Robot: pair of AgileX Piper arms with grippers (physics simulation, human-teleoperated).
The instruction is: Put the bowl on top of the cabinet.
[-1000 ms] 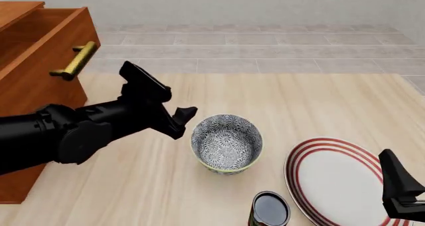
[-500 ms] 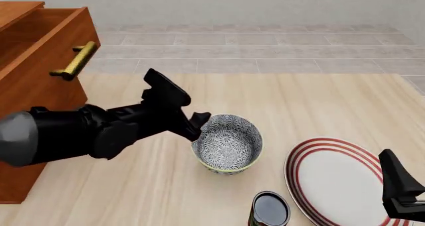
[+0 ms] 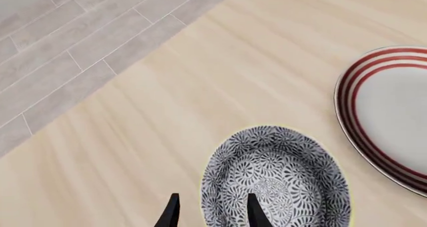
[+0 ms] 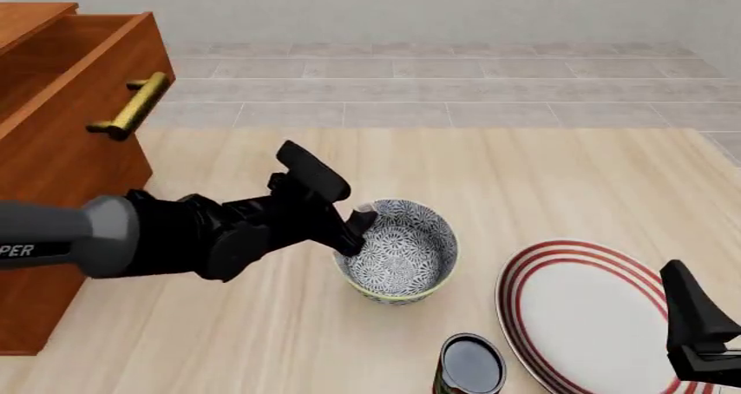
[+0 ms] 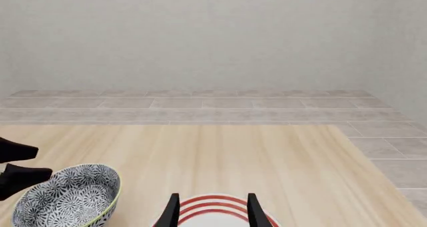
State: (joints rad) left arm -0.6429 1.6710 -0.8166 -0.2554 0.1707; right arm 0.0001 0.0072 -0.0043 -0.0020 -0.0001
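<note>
Left gripper [image 4: 357, 225] fingers spread, straddling the near-left rim of the small round blue-grey floral bowl [image 4: 396, 249], not closed yet. Bowl sits on the pale wooden table [image 4: 556, 186], beside the red-ringed white plate [image 4: 591, 316]. Risk: thin rim pinch tips or slips on lift toward the reddish-brown wooden cabinet [image 4: 58, 108]. Right gripper [image 5: 210, 209] idle, fingers apart.

One bowl [image 4: 397, 248], one plate [image 4: 585, 311], one can [image 4: 471, 365], one cabinet [image 4: 64, 125].
</note>
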